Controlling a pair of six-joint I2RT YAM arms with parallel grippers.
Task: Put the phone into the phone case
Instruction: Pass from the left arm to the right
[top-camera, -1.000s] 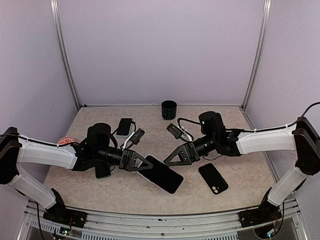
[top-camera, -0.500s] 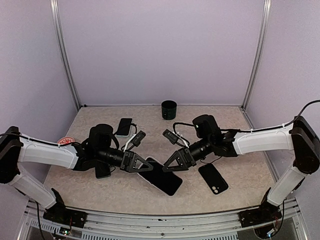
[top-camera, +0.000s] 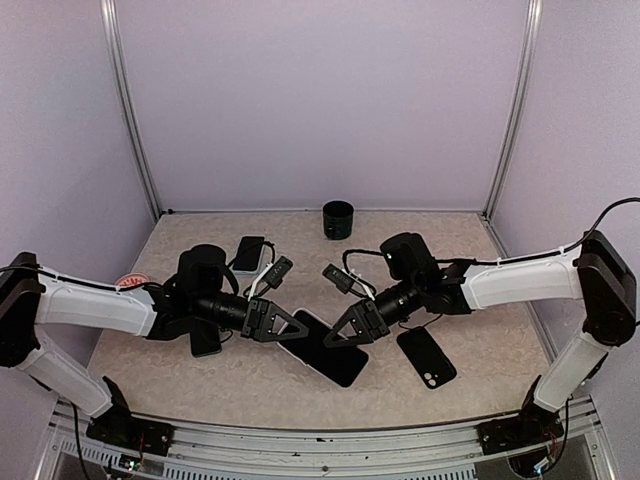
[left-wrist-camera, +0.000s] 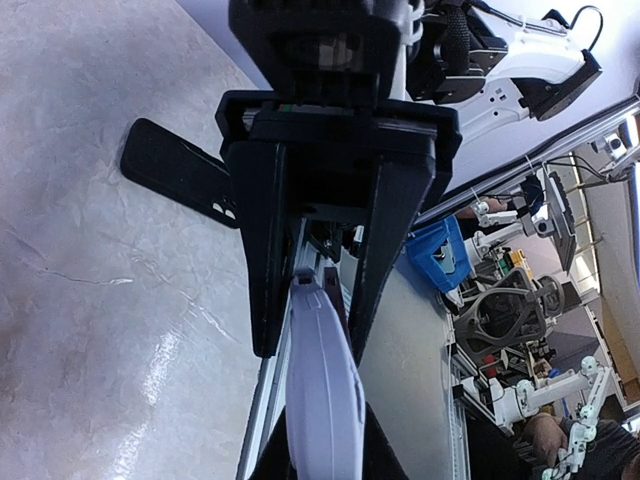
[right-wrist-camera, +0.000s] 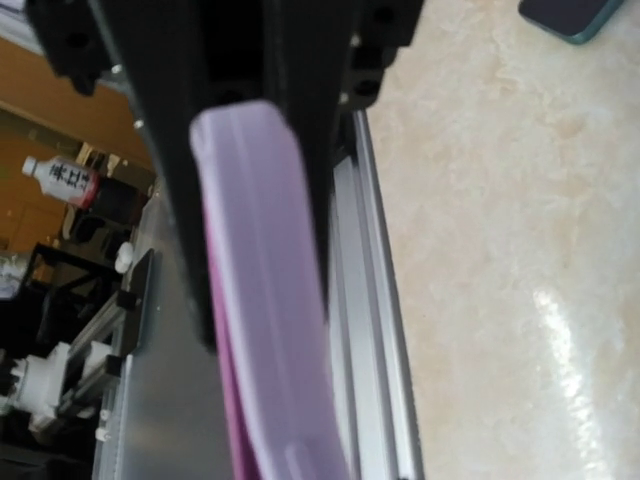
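The phone (top-camera: 325, 350), black-screened with a lilac rim, is held tilted above the table in the top view. My left gripper (top-camera: 293, 328) is shut on its left end; the left wrist view shows the lilac edge (left-wrist-camera: 322, 400) pinched between the fingers (left-wrist-camera: 308, 350). My right gripper (top-camera: 337, 334) sits on the phone's upper right edge. In the right wrist view the blurred lilac edge (right-wrist-camera: 270, 400) lies between the jaws of that gripper (right-wrist-camera: 262, 325), which are still closing. The black phone case (top-camera: 427, 357) lies flat on the table to the right, also seen as the case (left-wrist-camera: 175, 170) from the left wrist.
A black cup (top-camera: 338, 219) stands at the back centre. Another dark phone (top-camera: 249, 253) lies behind my left arm, one more (top-camera: 205, 341) under it. A red-and-white disc (top-camera: 130, 283) lies at the left. A teal phone corner (right-wrist-camera: 570, 15) shows on the table.
My right gripper has moved left and down onto the phone's edge and is closing on it. The left gripper has kept its hold, barely moving.
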